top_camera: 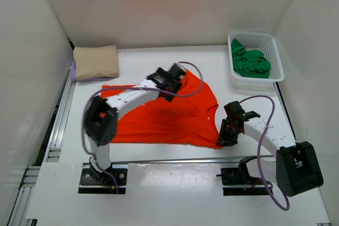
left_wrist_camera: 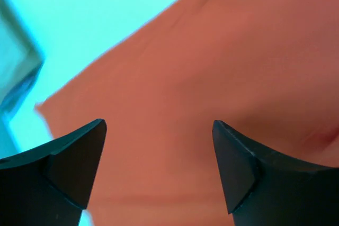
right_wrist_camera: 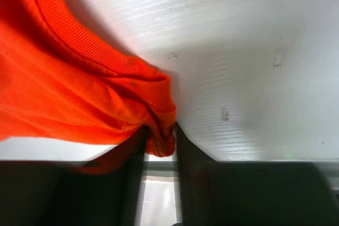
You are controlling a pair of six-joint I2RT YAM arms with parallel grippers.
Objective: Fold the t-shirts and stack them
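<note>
The orange-red t-shirt (top_camera: pixel 164 115) lies spread flat across the middle of the table. My left gripper (top_camera: pixel 172 80) hovers over its far edge. In the left wrist view my left gripper (left_wrist_camera: pixel 159 168) is open wide, with only orange cloth (left_wrist_camera: pixel 222 51) under it. My right gripper (top_camera: pixel 225 133) is at the shirt's near right corner. In the right wrist view my right gripper (right_wrist_camera: pixel 160 130) has a bunched hem of the shirt (right_wrist_camera: pixel 69 78) pinched in a narrow gap. The beige t-shirt (top_camera: pixel 96 61) lies folded on the lavender one (top_camera: pixel 74 71) at the back left. The green t-shirt (top_camera: pixel 250 63) is crumpled in the basket.
The white mesh basket (top_camera: pixel 276 51) stands at the back right, close to the right wall. White walls enclose the table on three sides. A metal rail (top_camera: pixel 58 125) runs along the left edge. Bare white tabletop (right_wrist_camera: pixel 254 51) lies right of the shirt's corner.
</note>
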